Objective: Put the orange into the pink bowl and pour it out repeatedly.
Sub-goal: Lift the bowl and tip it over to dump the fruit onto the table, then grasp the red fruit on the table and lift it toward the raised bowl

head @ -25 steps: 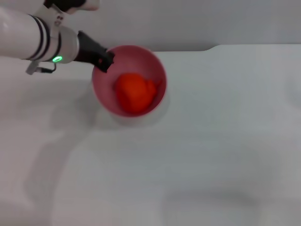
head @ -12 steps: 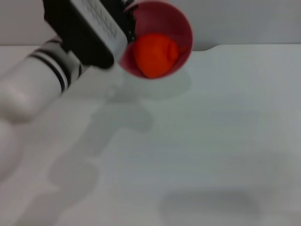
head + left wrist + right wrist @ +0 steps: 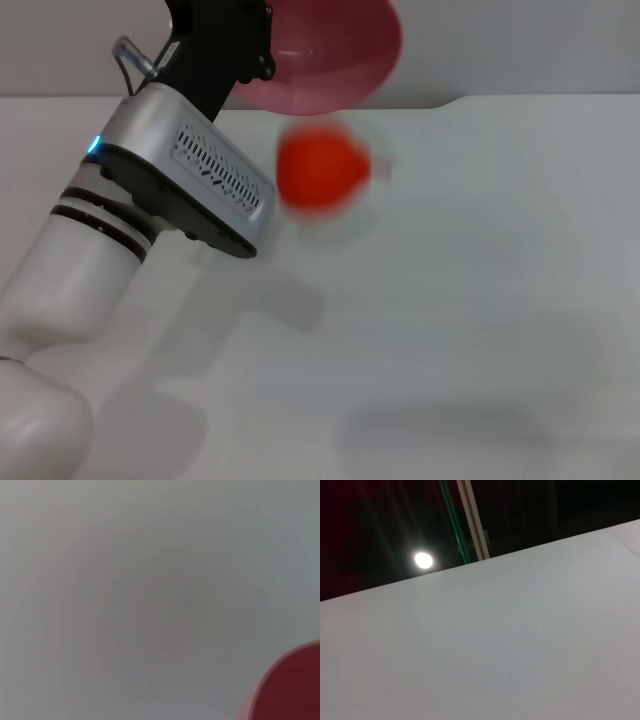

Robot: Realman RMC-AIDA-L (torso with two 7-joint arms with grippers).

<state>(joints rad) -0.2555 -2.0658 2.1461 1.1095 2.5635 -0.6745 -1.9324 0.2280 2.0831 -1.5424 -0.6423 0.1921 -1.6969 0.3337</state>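
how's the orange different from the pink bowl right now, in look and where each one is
The orange is a solid, bright orange-red round fruit; the pink bowl is hollow, glossy pink and clearly wider. The bowl is lifted and tipped at the left gripper; the orange is out of it, below it, over the white table, unheld. Both are rounded and smooth.

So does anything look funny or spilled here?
Yes: the orange is out of the pink bowl and blurred just below it, apparently falling. The left tool holds the bowl lifted and tipped above the table. That fits the pouring, not an accident.
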